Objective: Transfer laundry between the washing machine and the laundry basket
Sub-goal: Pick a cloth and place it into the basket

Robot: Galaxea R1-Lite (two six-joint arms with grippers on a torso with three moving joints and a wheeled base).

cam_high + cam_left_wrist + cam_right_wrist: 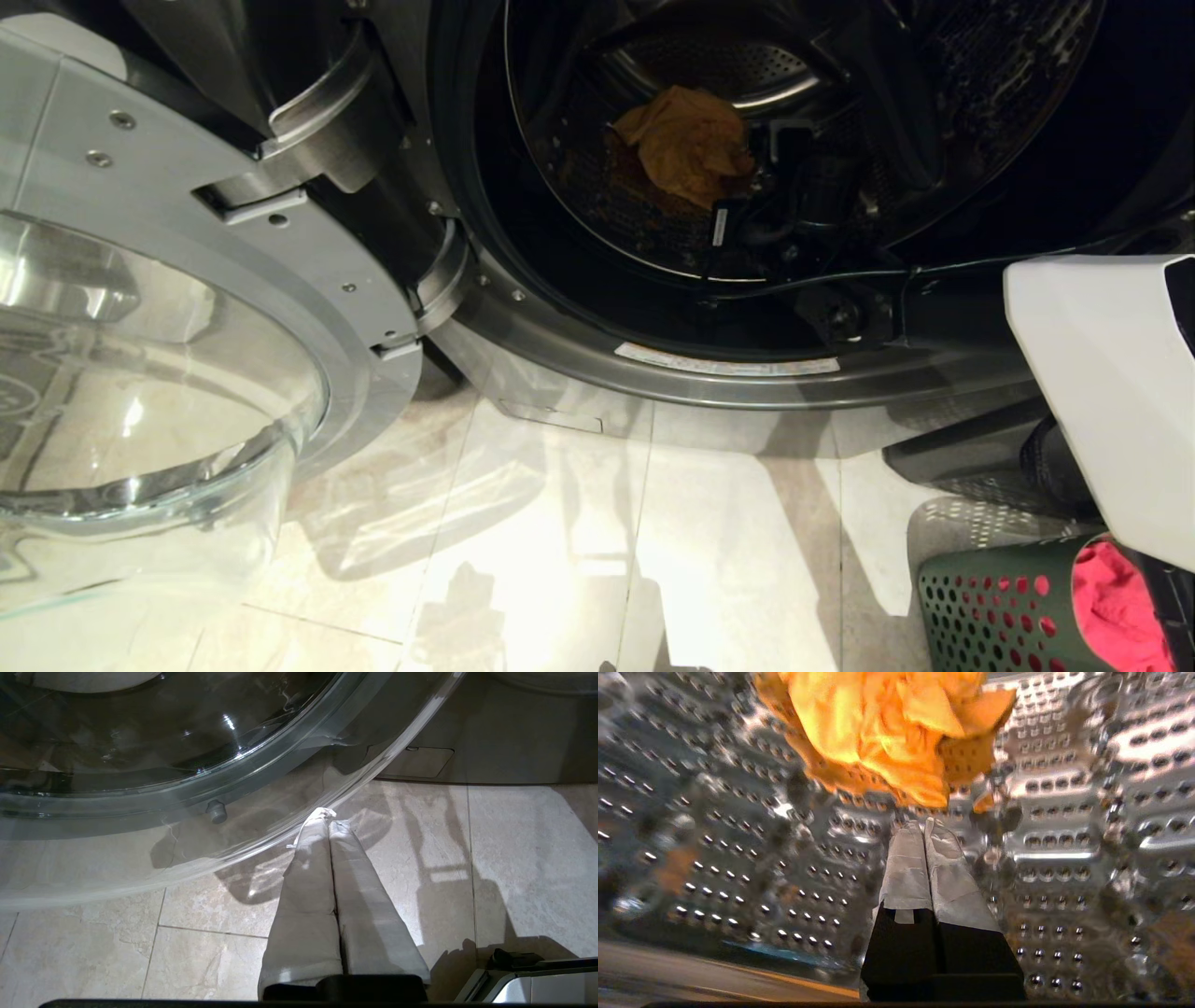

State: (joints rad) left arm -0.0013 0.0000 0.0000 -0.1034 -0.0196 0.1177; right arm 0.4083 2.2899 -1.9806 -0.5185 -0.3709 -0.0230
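Washing machine (597, 364): dark grey front-loader seen from above, its opening facing the camera.
Door (159, 373): round glass, swung wide open at the left over the tiled floor (560, 541).
Drum (597, 205): perforated steel, holding one garment.
Laundry basket (990, 607): dark green, pierced with round holes, on the floor at the lower right, with a red-pink garment (1116, 607) inside.
Yellow-orange garment (689, 140): a crumpled heap lying low against the drum wall.
Handling, as a judgement: soft, light and limp cloth that will sag and trail; best pinched at a raised fold near the heap's middle, so it lifts clear of the door rim.
Right gripper (924, 828): reaching deep inside the drum, tips just short of the garment's lower edge, padded fingers (906, 868) pressed together on nothing.
Left gripper (327, 816): parked low beside the open door, pointing at the floor, fingers together and empty.
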